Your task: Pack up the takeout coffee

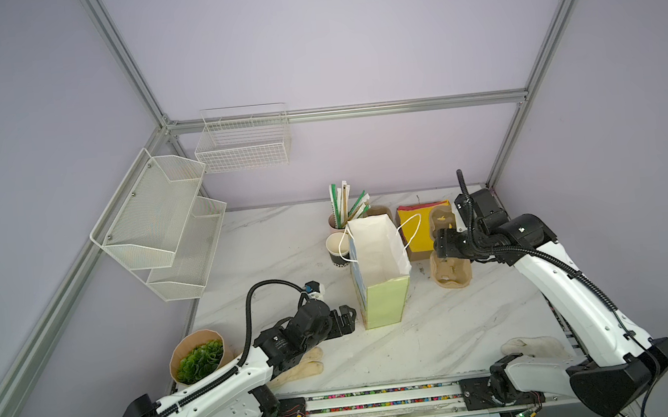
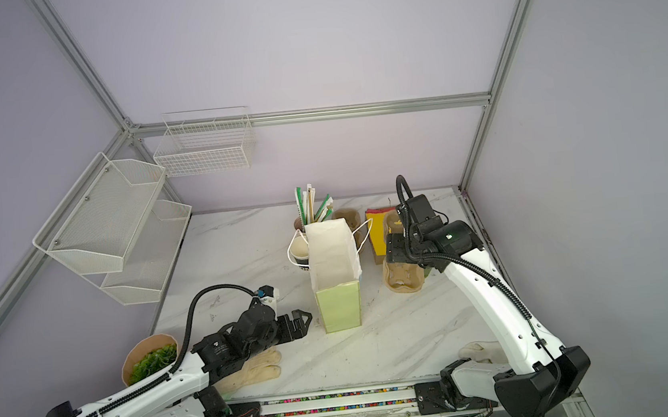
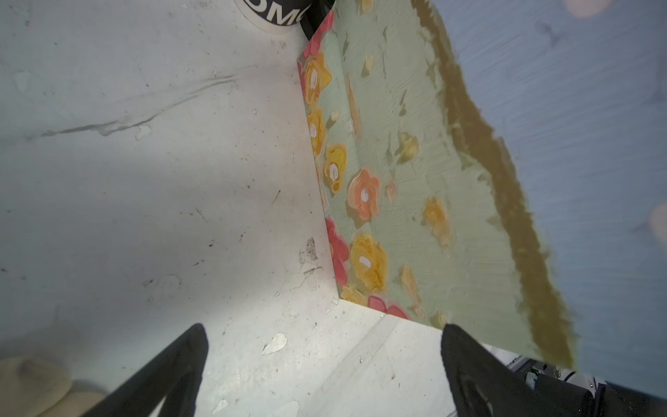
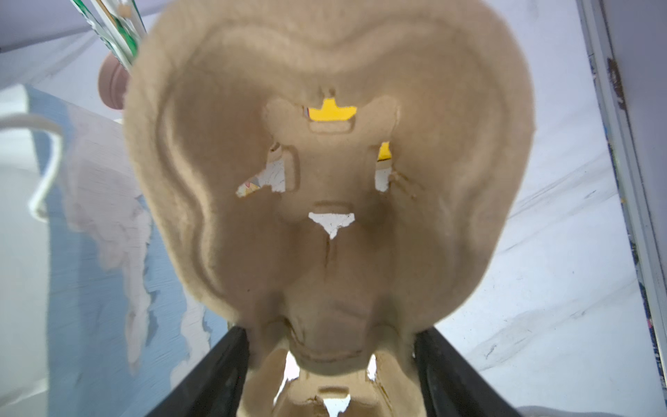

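The takeout coffee is mostly hidden from view. A brown pulp cup carrier [image 1: 453, 275] [image 2: 404, 280] [image 4: 325, 180] sits to the right of the standing paper bag [image 1: 379, 263] [image 2: 334, 268] [image 3: 397, 180]. My right gripper [image 1: 442, 255] [image 2: 392, 264] [image 4: 332, 335] is shut on the carrier's narrow middle, one jaw on each side. The bag stands open-topped, white inside, with a flower print on its side. My left gripper [image 1: 347, 319] [image 2: 301, 321] [image 3: 325, 332] hangs open and empty just above the table, beside the bag's near left corner.
A black cup with white letters [image 1: 335, 251] [image 3: 274, 14] and a pink cup of straws [image 1: 337, 219] [image 4: 112, 86] stand behind the bag. Yellow napkins [image 1: 420, 230] with another carrier lie at the back right. A potted plant [image 1: 198, 356], gloves [image 1: 301, 367] and wire shelves [image 1: 159, 230] are on the left.
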### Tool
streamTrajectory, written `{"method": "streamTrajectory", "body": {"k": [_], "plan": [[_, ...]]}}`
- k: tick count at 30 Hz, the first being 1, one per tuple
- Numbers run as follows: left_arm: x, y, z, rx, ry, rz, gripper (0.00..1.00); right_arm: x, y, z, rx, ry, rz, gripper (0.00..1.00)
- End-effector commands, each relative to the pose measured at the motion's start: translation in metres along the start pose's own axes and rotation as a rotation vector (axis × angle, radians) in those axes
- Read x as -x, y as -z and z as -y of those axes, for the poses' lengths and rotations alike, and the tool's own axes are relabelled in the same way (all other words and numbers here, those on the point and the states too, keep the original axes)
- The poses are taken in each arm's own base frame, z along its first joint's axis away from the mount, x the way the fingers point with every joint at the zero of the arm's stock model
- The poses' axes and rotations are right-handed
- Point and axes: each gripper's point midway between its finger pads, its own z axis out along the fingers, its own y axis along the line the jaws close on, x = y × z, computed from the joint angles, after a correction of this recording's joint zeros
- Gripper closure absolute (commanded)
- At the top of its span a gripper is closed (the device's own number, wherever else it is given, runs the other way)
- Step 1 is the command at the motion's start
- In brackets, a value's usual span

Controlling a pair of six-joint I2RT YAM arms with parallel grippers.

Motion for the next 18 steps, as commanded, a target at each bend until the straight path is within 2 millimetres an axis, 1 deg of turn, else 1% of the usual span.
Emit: {"method": "streamTrajectory", "body": {"k": [1, 6, 10, 14, 18], "plan": [[-0.003, -0.011, 0.011, -0.069, 0.036, -0.009, 0.0, 0.004, 0.021, 0.005, -0.027, 0.0, 0.015, 0.26], [-0.007, -0.023, 0.017, -0.084, 0.042, -0.034, 0.0, 0.017, 0.038, 0.004, -0.025, 0.0, 0.06, 0.26], [-0.009, -0.032, 0.022, -0.096, 0.048, -0.052, 0.0, 0.032, 0.054, 0.002, -0.015, 0.004, 0.112, 0.26], [-0.011, -0.043, 0.027, -0.1, 0.047, -0.077, 0.0, 0.046, 0.073, -0.005, 0.024, 0.005, 0.163, 0.26], [-0.01, -0.052, 0.035, -0.116, 0.044, -0.09, 0.0, 0.054, 0.09, -0.018, 0.105, 0.011, 0.203, 0.26]]}}
